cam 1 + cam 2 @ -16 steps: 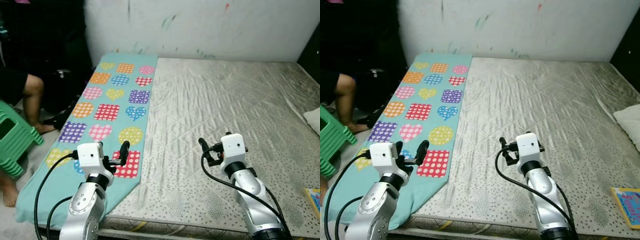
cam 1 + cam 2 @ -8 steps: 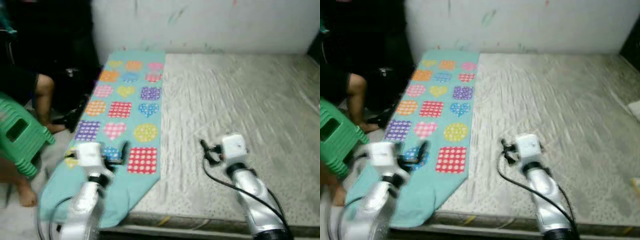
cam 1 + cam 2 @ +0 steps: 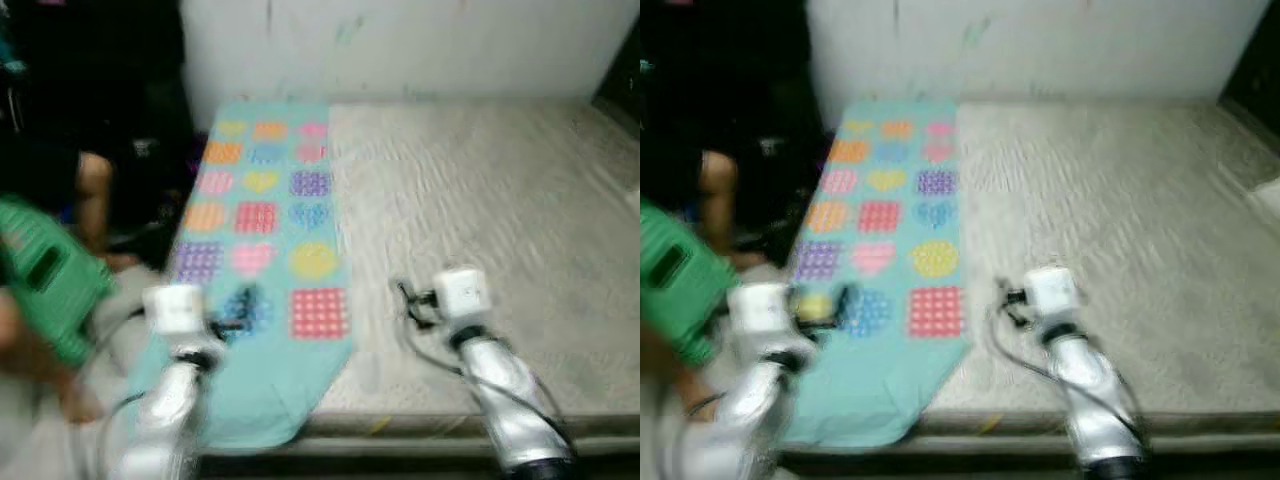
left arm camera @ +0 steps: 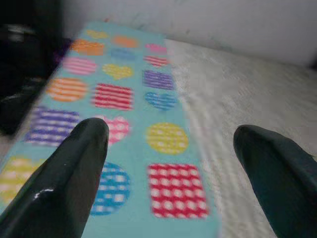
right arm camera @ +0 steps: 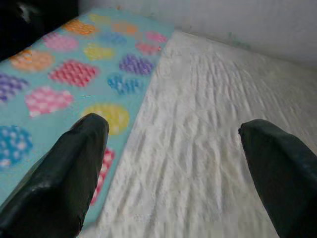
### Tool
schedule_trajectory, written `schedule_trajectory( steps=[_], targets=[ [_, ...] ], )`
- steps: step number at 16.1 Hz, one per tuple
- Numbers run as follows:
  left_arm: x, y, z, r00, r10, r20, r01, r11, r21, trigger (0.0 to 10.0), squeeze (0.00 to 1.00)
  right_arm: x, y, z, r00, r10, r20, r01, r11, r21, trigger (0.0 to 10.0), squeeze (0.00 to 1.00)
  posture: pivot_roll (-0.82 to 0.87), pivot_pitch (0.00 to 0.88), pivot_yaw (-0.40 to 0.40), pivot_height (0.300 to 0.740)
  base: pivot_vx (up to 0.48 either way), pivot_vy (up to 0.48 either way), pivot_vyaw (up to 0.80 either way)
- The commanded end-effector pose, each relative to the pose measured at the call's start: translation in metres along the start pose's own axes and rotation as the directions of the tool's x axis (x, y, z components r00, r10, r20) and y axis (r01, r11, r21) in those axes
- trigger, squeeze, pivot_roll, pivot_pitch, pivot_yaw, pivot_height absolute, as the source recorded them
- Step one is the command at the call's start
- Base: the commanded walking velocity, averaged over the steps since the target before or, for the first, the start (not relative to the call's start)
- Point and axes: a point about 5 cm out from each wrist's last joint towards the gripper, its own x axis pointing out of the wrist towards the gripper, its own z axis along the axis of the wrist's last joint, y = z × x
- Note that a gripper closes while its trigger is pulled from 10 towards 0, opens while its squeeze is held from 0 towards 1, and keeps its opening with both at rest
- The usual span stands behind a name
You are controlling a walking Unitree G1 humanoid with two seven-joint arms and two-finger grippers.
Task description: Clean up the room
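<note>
Bed with blanket along its left side

The bed (image 3: 480, 200) carries a bare, pale quilted mattress (image 5: 198, 148) with a wrinkled surface, set against a white wall. A teal blanket (image 3: 262, 215) printed with coloured dotted hearts, squares and circles lies flat along the mattress's left side, running from the wall end to the near edge, where its corner hangs over the bed's front edge. A pale object at the right edge of the bed is too blurred to identify. The head views are motion-blurred.
</note>
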Motion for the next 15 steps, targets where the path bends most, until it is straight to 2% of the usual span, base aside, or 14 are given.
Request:
schedule_trajectory(
  steps=[1, 3, 7, 9, 11, 12, 13, 15],
  targets=[
    [-0.0006, 0.0078, 0.0043, 1.000, 0.025, 0.009, -0.025, 0.999, 0.020, 10.0, 0.00, 0.0021, 0.0043, 0.0074, 0.999, 0.013, 0.033, -0.013, 1.000, 0.008, 10.0, 0.00, -0.14, 0.053, 0.000, 0.740, 0.000, 0.480, 0.00],
    [-0.0002, 0.0083, 0.0050, 1.000, 0.028, 0.014, -0.029, 0.999, 0.029, 10.0, 0.00, 0.0032, 0.0047, 0.0079, 0.999, 0.012, 0.033, -0.012, 1.000, 0.007, 10.0, 0.00, -0.14, 0.049, -0.002, 0.740, 0.000, 0.480, 0.00],
    [0.0000, 0.0059, 0.0066, 1.000, 0.006, 0.031, -0.007, 0.999, 0.039, 10.0, 0.00, 0.0068, 0.0064, 0.0072, 1.000, 0.016, 0.016, -0.015, 0.999, -0.039, 10.0, 0.00, -0.13, 0.042, -0.003, 0.740, 0.000, 0.000, 0.00],
    [0.0002, 0.0034, 0.0072, 0.999, -0.014, 0.034, 0.013, 0.999, 0.034, 10.0, 0.00, 0.0072, 0.0075, 0.0084, 0.999, -0.005, 0.031, 0.008, 0.994, -0.107, 10.0, 0.00, -0.14, 0.039, -0.003, 0.740, 0.000, 0.000, 0.00],
    [0.0006, 0.0028, 0.0076, 0.999, -0.023, 0.037, 0.022, 0.999, 0.032, 10.0, 0.00, 0.0084, 0.0092, 0.0064, 1.000, 0.009, 0.029, -0.007, 0.998, -0.061, 10.0, 0.00, -0.14, 0.037, -0.002, 0.740, 0.000, 0.000, 0.00],
    [0.0009, 0.0030, 0.0076, 0.999, -0.024, 0.037, 0.023, 0.999, 0.033, 10.0, 0.00, 0.0092, 0.0056, 0.0068, 0.999, -0.024, 0.031, 0.027, 0.997, -0.077, 10.0, 0.00, -0.14, 0.038, -0.002, 0.740, 0.000, 0.000, 0.00],
    [0.0014, 0.0030, 0.0077, 0.999, -0.024, 0.036, 0.023, 0.999, 0.035, 10.0, 0.00, 0.0107, 0.0047, 0.0033, 0.999, -0.036, -0.040, 0.036, 0.999, -0.004, 10.0, 0.00, -0.13, 0.038, -0.001, 0.740, 0.000, 0.000, 0.00],
    [0.0026, 0.0034, 0.0084, 0.999, -0.022, 0.036, 0.020, 0.999, 0.038, 10.0, 0.00, 0.0114, 0.0057, 0.0063, 1.000, -0.007, -0.010, 0.007, 1.000, -0.024, 10.0, 0.00, -0.13, 0.049, -0.002, 0.740, 0.000, 0.000, 0.00]
  ],
)
